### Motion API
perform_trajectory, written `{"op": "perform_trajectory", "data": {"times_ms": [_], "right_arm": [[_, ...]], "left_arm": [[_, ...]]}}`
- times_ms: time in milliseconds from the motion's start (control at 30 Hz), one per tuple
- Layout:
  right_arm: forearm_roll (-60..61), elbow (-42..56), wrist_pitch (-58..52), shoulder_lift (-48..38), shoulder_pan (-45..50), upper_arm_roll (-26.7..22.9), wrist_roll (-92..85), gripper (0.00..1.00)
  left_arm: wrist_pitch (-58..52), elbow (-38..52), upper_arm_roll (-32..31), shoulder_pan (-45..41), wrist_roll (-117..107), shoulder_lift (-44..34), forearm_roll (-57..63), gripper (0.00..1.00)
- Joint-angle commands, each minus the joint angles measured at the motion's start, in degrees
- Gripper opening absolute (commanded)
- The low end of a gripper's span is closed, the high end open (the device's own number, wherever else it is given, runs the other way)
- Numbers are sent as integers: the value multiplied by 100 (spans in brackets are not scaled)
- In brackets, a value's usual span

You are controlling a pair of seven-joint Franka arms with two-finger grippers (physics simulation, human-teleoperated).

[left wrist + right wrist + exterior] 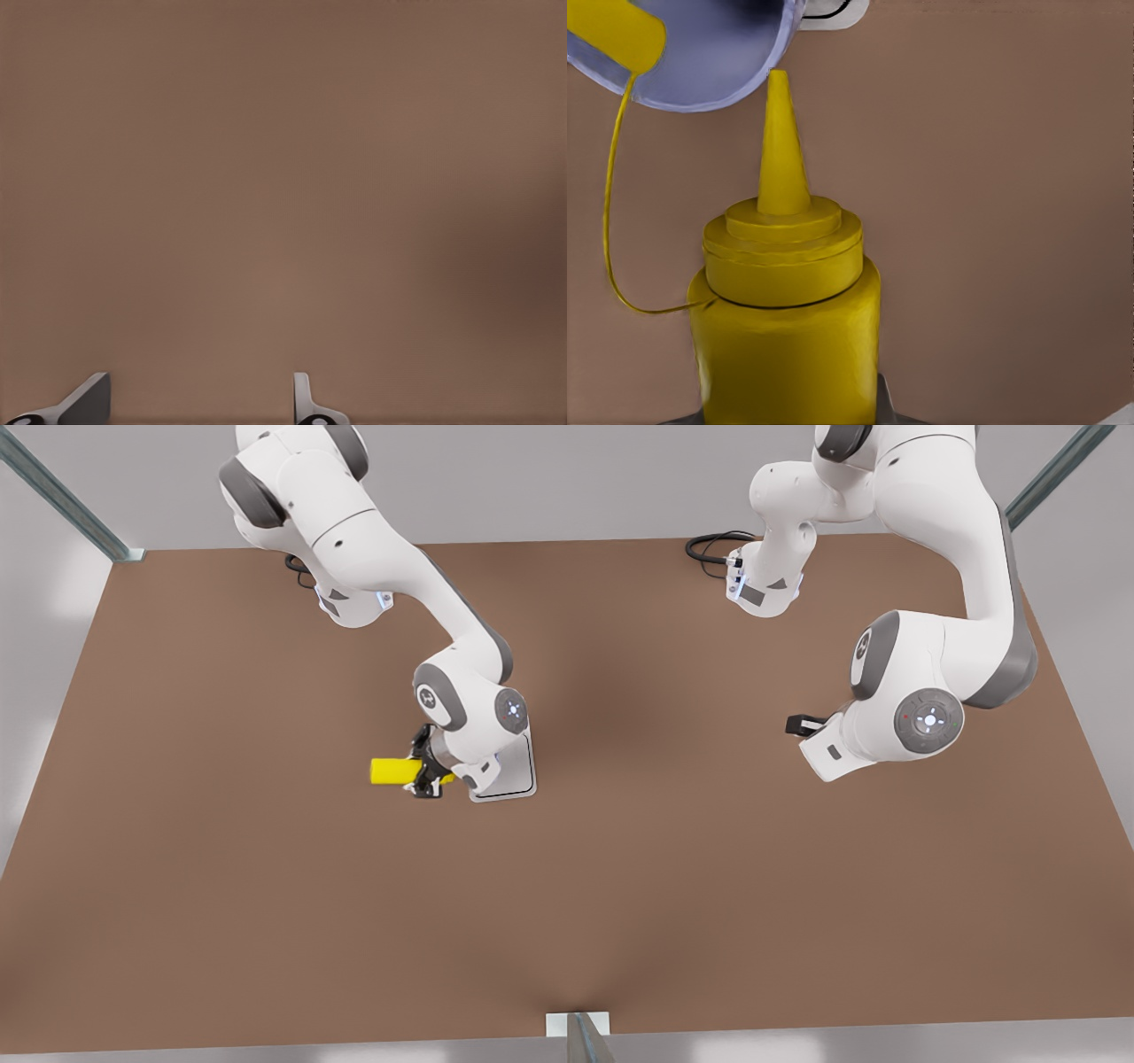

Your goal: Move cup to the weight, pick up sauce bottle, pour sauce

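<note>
Sauce bottle (784,328) tipped flat in right tool (428,776), fingers closed on its body, nozzle at cup (709,62) rim, cup on weight (509,775). Risk: nozzle sits at rim edge, not clearly over opening; sauce may spill onto counter (266,886). Left tool (199,403) waits spread, empty, well apart.

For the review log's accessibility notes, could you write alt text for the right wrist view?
A yellow sauce bottle, held in the right end effector, points its nozzle at the rim of a lavender-blue cup. The cup stands on the weight, a corner of which shows behind it, on the brown table.
</note>
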Motion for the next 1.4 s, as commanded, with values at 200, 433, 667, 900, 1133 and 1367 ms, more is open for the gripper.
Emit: {"op": "perform_trajectory", "data": {"times_ms": [200, 433, 667, 900, 1133, 1367], "right_arm": [[-27, -7, 93, 35, 112, 0, 505, 53], [-27, 2, 84, 35, 121, 9, 505, 53], [895, 160, 57, -457, -679, 0, -497, 53], [4903, 1355, 31, 492, -2551, -8, -4583, 53], [7944, 1276, -927, 826, -3421, -8, -7124, 53], [9333, 1232, -786, 1529, -3781, -26, -9664, 54]], "left_arm": [[-4, 2, -1, 1, 62, 13, 2, 100], [-21, -6, -1, -8, 62, 13, 2, 100], [-162, 143, -309, -52, 0, -5, 37, 100], [-241, 363, -309, 80, 1, 4, -94, 100], [-347, 336, -309, 89, 0, 4, -86, 100], [-355, 328, -309, 71, -17, 22, -77, 100]]}}
